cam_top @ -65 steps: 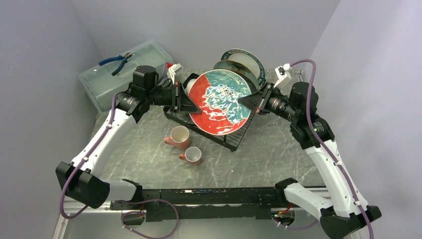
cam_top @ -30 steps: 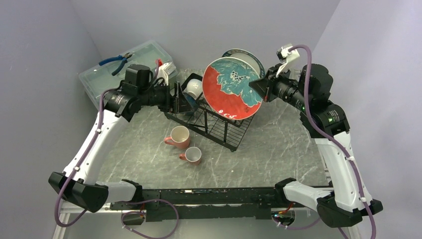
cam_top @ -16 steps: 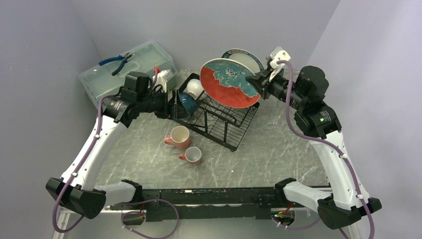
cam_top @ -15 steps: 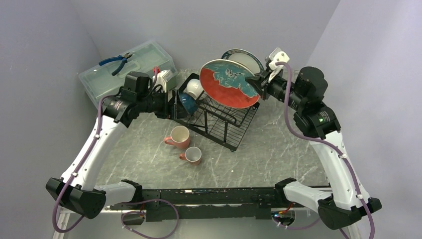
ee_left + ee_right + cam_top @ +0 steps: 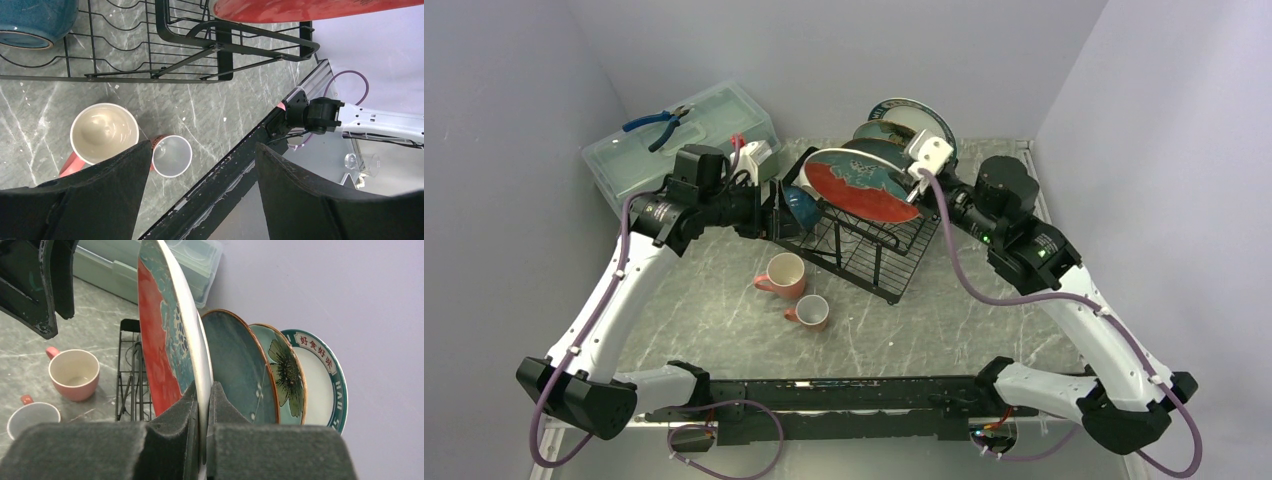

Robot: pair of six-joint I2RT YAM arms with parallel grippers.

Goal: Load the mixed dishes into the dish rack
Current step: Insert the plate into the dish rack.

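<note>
Right pincer [image 5: 204,390] closed on the rim of the red plate [image 5: 160,350], which runs edge-on out from between its pads and leans over the rack [image 5: 864,255]. Just beside the plate, on the pincer's right, stands the teal plate [image 5: 240,365], already slotted. We judge this the seating step: we would lower the rim squarely between two dividers, clear of the teal plate, and release only once it rests. Left pincer [image 5: 200,155] open and empty, a mug [image 5: 104,131] ahead of it.
</note>
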